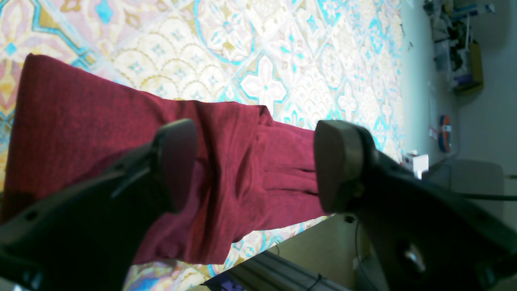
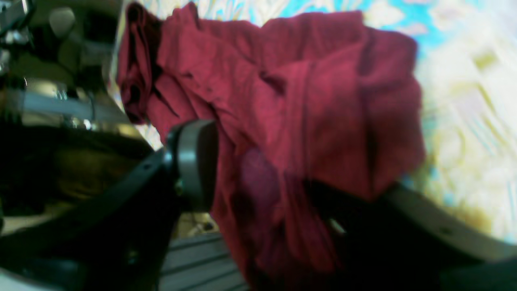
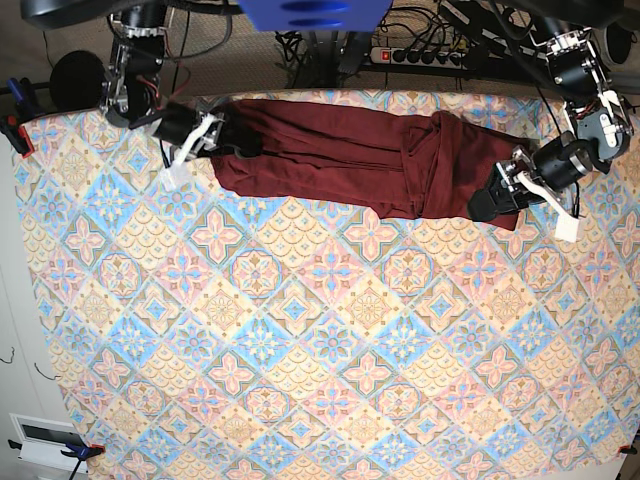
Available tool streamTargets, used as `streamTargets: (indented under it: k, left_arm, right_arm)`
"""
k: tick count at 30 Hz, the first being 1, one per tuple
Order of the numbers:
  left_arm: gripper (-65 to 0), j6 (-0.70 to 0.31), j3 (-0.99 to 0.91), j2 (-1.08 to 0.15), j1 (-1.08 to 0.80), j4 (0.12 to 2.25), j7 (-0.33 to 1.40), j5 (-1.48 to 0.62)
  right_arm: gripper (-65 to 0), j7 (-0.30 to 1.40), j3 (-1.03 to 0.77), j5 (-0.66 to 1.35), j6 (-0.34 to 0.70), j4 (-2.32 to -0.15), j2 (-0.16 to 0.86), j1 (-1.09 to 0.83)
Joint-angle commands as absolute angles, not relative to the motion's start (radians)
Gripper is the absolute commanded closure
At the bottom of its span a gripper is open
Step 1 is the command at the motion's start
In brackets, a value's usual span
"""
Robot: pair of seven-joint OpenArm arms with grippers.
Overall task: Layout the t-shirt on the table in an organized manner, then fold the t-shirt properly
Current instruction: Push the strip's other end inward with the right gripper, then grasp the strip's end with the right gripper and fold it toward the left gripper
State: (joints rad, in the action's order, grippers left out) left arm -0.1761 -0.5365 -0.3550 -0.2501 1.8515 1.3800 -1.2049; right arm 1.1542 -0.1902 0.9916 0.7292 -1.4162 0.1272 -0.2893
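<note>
Spreading the bunched t-shirt (image 3: pixel 340 155) needs both fingers, now spread apart, closing on opposite ends, though the right wrist view is blurred.

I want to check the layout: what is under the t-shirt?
Under the t-shirt lies the patterned table, visible all around it. The part directly beneath the bunched fabric is covered, so anything there cannot be seen.

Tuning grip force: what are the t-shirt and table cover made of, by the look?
T-shirt: soft maroon knit, matte; faint ribbed texture, limp folds and creases. Likely cotton-type, fibre unclear.
Table: pastel printed cloth with diamond floral tiles, lying flat, low sheen; woven or coated, cannot tell.
</note>
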Motion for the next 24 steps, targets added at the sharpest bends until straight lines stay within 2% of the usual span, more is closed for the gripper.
streamTargets:
  k: [1,5,6,15,24]
  left_arm:
    - [-41.8,-0.179,-0.542,-0.372,-0.243,1.867,1.366,-1.23]
    - [-41.8,-0.179,-0.542,-0.372,-0.243,1.867,1.366,-1.23]
    - [-41.8,-0.179,-0.542,-0.372,-0.243,1.867,1.366,-1.23]
    - [-41.8,-0.179,-0.545,-0.371,-0.243,1.868,1.363,-1.231]
    - [-41.8,-0.179,-0.545,-0.369,-0.243,1.868,1.363,-1.233]
  right_arm:
    - [-29.0,1.244,-0.179,0.878,0.698,-1.406,0.12,-0.306]
    - [-3.3,1.244,-0.185,0.878,0.698,-1.409,0.12,-0.306]
    - [0.0,1.242,-0.186,0.878,0.698,-1.411,0.12,-0.306]
    - [-0.2,1.239,-0.28,0.877,0.698,-1.506,0.15,-0.237]
    - [-0.2,1.176,-0.28,0.858,0.698,-1.503,0.245,-0.116]
